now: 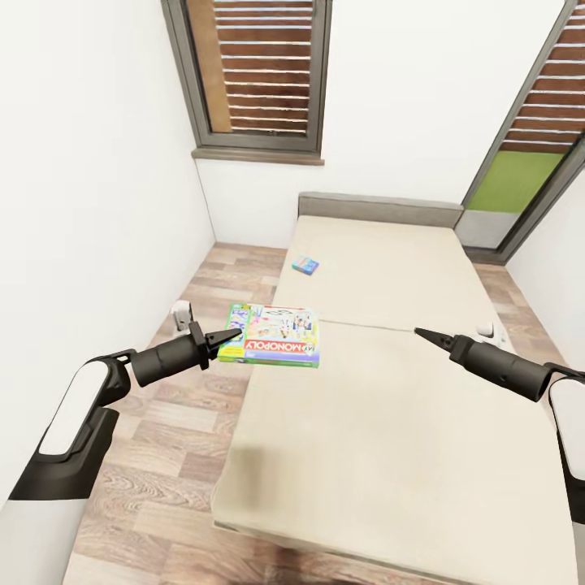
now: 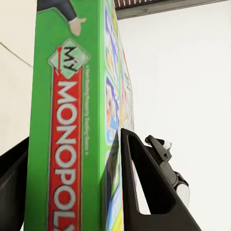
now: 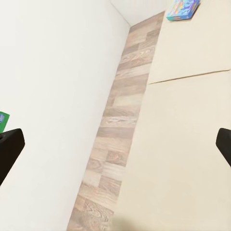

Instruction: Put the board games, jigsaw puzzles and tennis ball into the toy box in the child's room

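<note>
White walls [image 1: 97, 162], wood-plank floor [image 1: 162, 455], slatted window [image 1: 260, 69]

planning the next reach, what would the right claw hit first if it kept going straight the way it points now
Probably the wall or the floor beside the bed. The open right claw points leftward over the mattress; its wrist view centres near the wall-floor edge. The small blue game lies off that line. Depth is unclear.

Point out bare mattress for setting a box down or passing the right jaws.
Near section of the bed, below the seam, is bare. Far section is free right of the small blue game. Crowded: left edge, where the left gripper grips the Monopoly box.
</note>
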Tool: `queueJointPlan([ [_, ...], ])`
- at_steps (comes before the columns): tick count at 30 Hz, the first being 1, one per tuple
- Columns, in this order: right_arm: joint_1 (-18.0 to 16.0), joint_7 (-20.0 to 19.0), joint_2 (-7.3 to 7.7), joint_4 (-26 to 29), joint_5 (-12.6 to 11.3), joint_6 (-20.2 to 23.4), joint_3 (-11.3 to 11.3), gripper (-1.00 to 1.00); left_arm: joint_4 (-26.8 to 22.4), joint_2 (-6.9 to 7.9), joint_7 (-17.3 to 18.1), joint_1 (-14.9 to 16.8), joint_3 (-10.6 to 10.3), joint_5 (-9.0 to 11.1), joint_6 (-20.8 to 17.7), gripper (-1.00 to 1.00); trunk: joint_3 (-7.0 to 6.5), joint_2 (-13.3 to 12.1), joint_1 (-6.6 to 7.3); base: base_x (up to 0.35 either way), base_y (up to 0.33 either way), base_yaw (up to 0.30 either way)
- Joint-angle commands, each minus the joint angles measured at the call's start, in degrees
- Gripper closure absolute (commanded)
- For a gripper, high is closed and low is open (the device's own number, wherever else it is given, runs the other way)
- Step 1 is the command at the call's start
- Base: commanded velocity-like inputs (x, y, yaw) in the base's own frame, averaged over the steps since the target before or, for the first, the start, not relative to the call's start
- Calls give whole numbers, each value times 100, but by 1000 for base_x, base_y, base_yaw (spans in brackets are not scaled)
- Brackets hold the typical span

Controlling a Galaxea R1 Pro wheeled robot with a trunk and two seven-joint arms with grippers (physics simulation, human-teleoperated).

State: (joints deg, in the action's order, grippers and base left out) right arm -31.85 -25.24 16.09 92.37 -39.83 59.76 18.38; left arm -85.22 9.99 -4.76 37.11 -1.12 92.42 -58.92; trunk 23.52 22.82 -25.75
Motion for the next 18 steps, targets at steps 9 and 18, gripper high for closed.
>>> queueJointPlan([
  [9,-6,-60,0,1,54,24,0,-100,4,3,-56,13,-16,57,-6,100,-75,10,-3,0,0,0],
  [18,-5,-66,3,1,54,24,-2,-100,5,8,-60,15,-17,57,-6,100,-159,10,-3,0,0,0],
])
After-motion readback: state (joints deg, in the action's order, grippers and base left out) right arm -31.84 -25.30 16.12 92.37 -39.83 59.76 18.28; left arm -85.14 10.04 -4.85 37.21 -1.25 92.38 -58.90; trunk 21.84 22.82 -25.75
